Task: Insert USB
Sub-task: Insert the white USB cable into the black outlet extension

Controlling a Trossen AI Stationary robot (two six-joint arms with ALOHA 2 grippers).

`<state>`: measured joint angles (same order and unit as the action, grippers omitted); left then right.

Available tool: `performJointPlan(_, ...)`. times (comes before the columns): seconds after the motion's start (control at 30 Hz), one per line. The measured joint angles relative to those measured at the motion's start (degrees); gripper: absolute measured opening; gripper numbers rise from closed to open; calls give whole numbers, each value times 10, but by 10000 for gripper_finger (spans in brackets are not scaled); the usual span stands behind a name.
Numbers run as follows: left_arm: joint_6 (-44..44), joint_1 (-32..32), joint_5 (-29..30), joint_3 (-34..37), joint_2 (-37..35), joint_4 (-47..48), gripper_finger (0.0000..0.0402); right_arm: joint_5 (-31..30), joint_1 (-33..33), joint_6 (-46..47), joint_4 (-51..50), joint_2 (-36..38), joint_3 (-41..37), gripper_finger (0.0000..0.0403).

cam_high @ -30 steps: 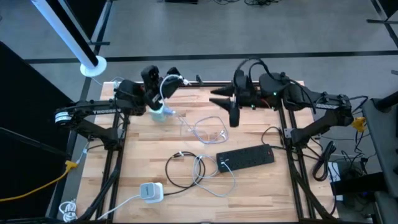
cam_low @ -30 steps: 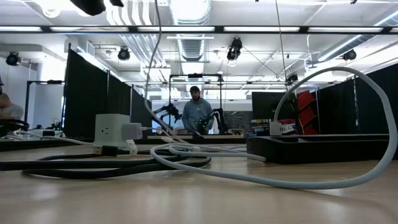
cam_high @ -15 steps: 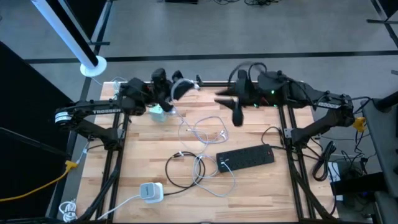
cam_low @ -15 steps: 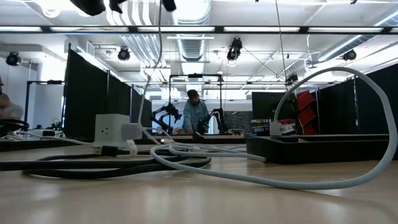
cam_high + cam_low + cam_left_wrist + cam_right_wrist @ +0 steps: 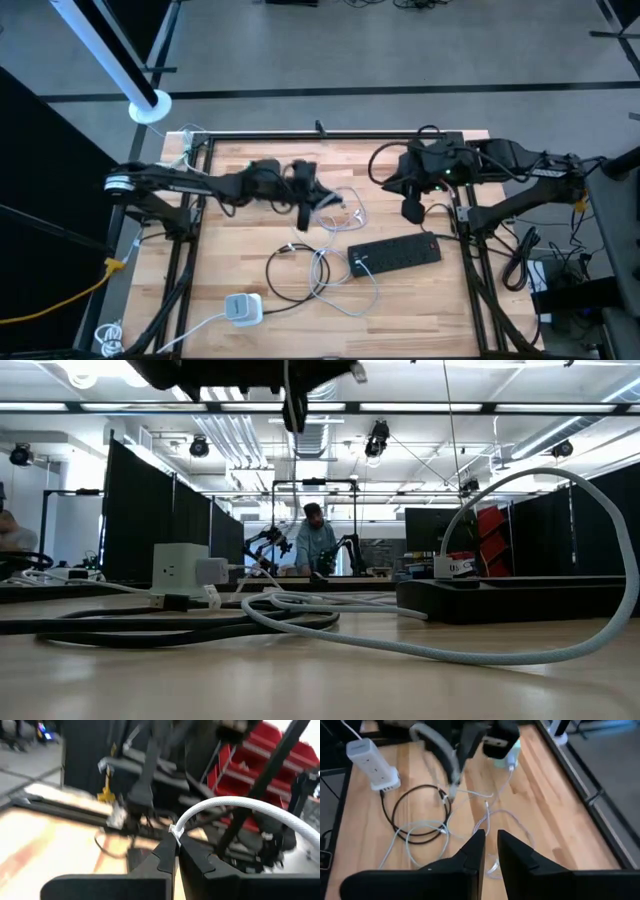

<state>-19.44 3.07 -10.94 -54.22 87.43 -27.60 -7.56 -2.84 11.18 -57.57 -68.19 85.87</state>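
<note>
A white braided USB cable (image 5: 335, 205) lies in loops on the middle of the wooden table, and one stretch rises into my left gripper (image 5: 305, 205). That gripper is shut on the cable (image 5: 235, 807) above the table's middle; it also shows in the right wrist view (image 5: 470, 740). The black power strip (image 5: 395, 252) lies flat toward the near right. My right gripper (image 5: 411, 207) hovers shut over the right side, above the strip's far edge, holding nothing. A pale green-white plug block (image 5: 509, 751) sits beyond the left gripper. My left gripper pinches the white cable between its two fingertips at a spot with a small white tie (image 5: 175, 829). The fingers come from the table's left, well above the wood. The cable arcs out past the fingers in a stiff loop (image 5: 280, 817), and its remainder hangs to the table.
A white charger block (image 5: 240, 308) stands near the near-left corner, with a black cord coiled (image 5: 290, 270) between it and the strip. Thin white wires (image 5: 420, 837) lie looped mid-table. In the low view, the strip (image 5: 520, 595) and charger (image 5: 180, 565) show; a person stands far behind.
My left arm has swung from the far-left of the table toward the middle and the near side, carrying the pinched cable along, so the cable's loop now hangs over the table's centre. My right gripper has drawn back toward the right edge and slightly nearer.
</note>
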Motion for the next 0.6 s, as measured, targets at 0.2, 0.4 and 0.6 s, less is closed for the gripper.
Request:
performJointPlan(0.2, 4, -33, 55, 0, 88, -2, 0, 0, -24, 47, 0, 1, -42, 29)
performJointPlan(0.4, 10, -59, 91, 0, 171, -13, 0, 0, -35, 55, 0, 2, -78, 34)
performJointPlan(0.6, 9, -103, 95, 0, 245, -140, 0, -1, -34, 55, 30, 0, -104, 33)
